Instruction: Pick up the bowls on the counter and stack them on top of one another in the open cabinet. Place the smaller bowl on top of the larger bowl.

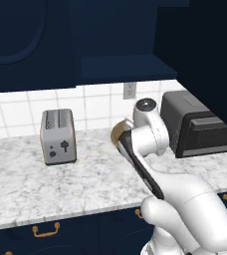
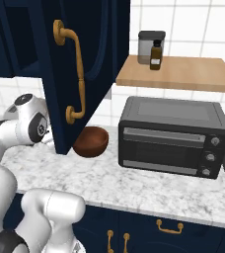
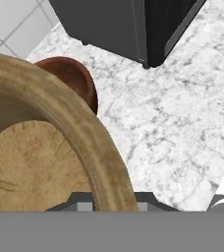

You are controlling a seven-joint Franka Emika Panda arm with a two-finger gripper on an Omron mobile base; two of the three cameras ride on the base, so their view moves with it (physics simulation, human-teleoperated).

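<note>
In the hand view the smaller bowl [image 3: 40,162], light tan and shallow, looms very close. My gripper [image 3: 113,203] is shut on its thick rim, with only the finger bases showing at the bottom. Just beyond it the larger bowl [image 3: 72,78], dark reddish-brown, sits on the counter [image 3: 173,123]. From the right base view the larger bowl [image 2: 91,141] rests beside the open navy door [image 2: 85,64]. In the left base view a slice of the tan bowl [image 1: 117,132] peeks out behind my wrist, low over the counter [image 1: 36,184]. The open cabinet [image 1: 123,64] is above it.
A black toaster oven [image 2: 173,138] stands on the counter right of the bowls. A silver toaster [image 1: 58,137] sits to the left. A wooden shelf [image 2: 183,74] with a jar and a bottle hangs over the oven. The brass handle [image 2: 75,74] of the open door juts toward me.
</note>
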